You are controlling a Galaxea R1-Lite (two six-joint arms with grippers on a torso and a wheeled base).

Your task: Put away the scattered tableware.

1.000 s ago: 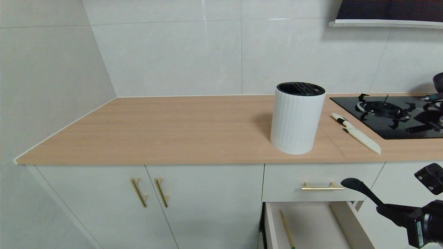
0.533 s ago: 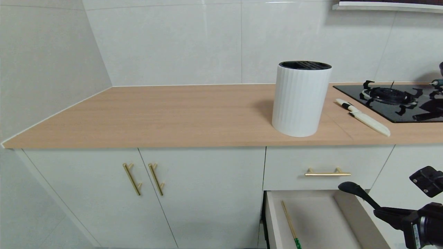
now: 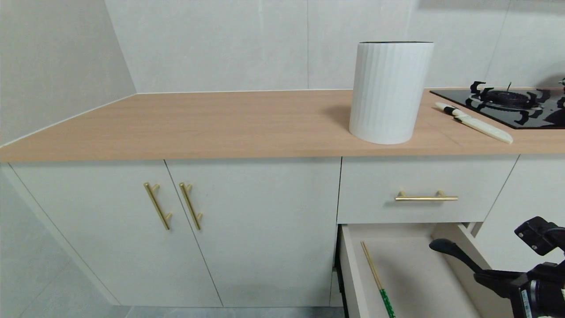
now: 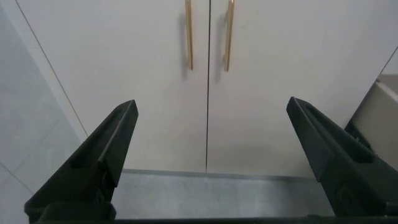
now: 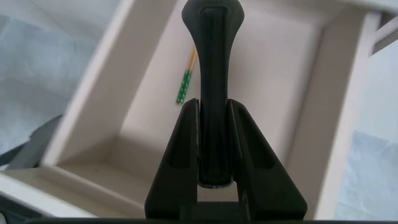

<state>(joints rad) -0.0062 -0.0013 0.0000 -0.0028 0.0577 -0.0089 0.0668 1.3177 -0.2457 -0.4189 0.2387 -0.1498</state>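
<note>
1. The right gripper (image 3: 487, 277) was clamped on a black utensil (image 3: 450, 250), gripping its narrow shaft. The utensil's broad, rounded end pointed out over the open drawer (image 3: 348, 260).
2. The wrist view showed the utensil (image 5: 210, 56) above the drawer floor, with chopsticks (image 5: 185, 78) lying deeper in the drawer.
3. The utensil looked light, rigid and smooth, so the shaft was probably the safest place to hold it. It seemed unlikely to be damaged if released low over the drawer.
4. The left gripper (image 4: 211, 112) was spread wide and held nothing. It faced the cabinet doors (image 4: 280, 74).
5. A knife (image 3: 474, 123) lay on the counter (image 3: 220, 123), just beside the white holder (image 3: 388, 92).
6. Compared with a second earlier, the whole head view had shifted because the camera had sunk. The holder's top was now seen nearly edge-on and more of the drawer showed. The utensil's tip, which had overlapped the closed drawer front above, now stood over the open drawer.
</note>
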